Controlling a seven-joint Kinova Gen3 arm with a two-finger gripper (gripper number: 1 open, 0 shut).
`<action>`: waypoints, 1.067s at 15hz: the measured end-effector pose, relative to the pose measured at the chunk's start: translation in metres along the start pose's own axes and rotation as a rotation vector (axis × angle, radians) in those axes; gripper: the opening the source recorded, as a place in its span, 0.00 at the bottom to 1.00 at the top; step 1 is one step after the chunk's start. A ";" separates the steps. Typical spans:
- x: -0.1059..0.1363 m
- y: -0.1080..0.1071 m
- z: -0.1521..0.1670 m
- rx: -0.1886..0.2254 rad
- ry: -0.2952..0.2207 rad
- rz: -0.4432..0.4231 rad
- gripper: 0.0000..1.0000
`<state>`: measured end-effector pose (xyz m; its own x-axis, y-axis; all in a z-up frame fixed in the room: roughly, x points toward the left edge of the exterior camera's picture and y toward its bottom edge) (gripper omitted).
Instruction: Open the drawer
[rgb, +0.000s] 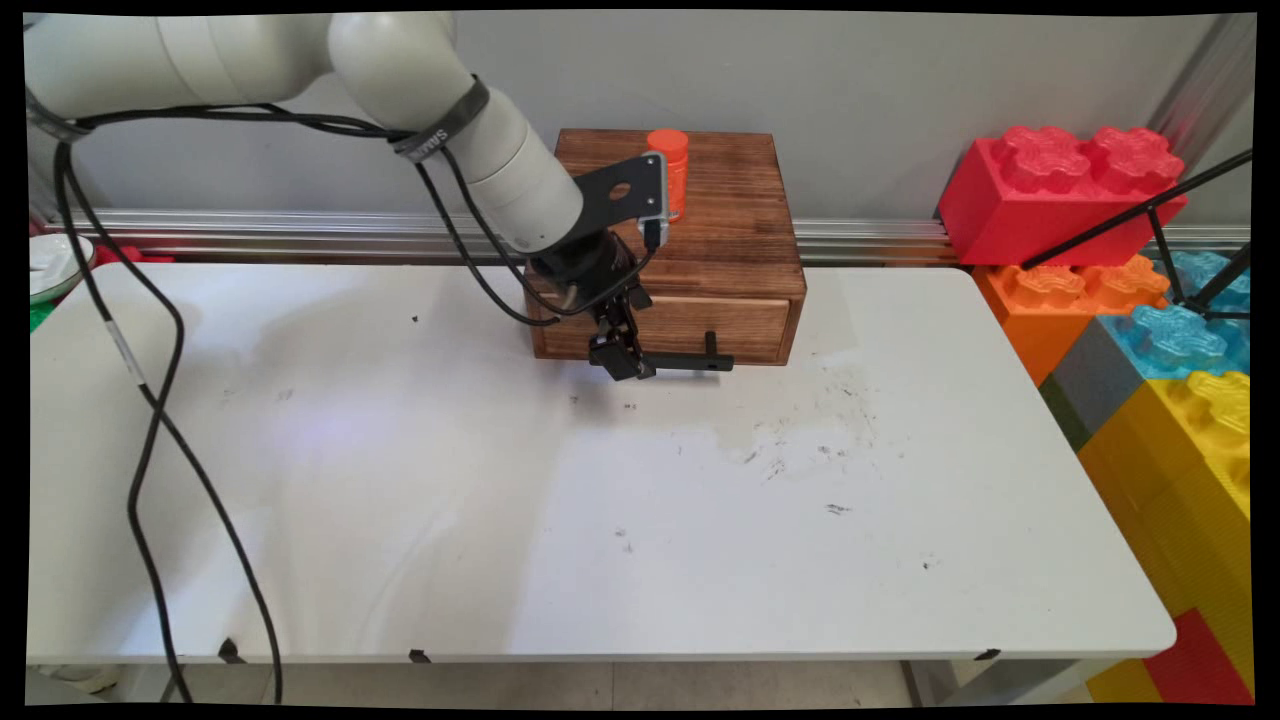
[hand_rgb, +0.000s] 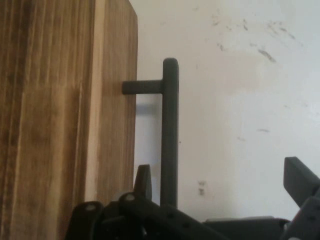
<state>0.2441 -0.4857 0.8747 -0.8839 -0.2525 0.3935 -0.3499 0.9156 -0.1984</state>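
The gripper sits low at the front of a wooden drawer box, which stands toward the far side of the white desk, against the wall. The box has one drawer in its front face, and a black bar handle stands off that face on short posts.

In the main view the jaws are at the left end of the handle, just above the desk surface.

In the hand view the handle runs up the picture, with one post joining it to the wood near its far end. One fingertip lies in the gap between the bar and the drawer front; the other fingertip is well out on the opposite side of the bar, over bare desk. The jaws are spread wide and straddle the bar without pressing on it; nothing is gripped.

An orange cylindrical container stands upright on top of the box, near the middle, partly behind the black bracket on the wrist.

Black cables hang from the arm over the left part of the desk. Large toy bricks in red, orange, blue and yellow are stacked beside the right end of the desk. Dark scuff marks dot the desk surface in front of the box.
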 end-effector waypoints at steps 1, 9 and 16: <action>0.001 -0.001 0.002 -0.006 -0.009 0.002 1.00; 0.009 -0.008 0.033 -0.021 -0.049 0.013 1.00; 0.008 -0.010 0.067 -0.012 -0.059 -0.016 1.00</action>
<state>0.2195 -0.5174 0.8197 -0.8953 -0.2847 0.3427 -0.3606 0.9148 -0.1821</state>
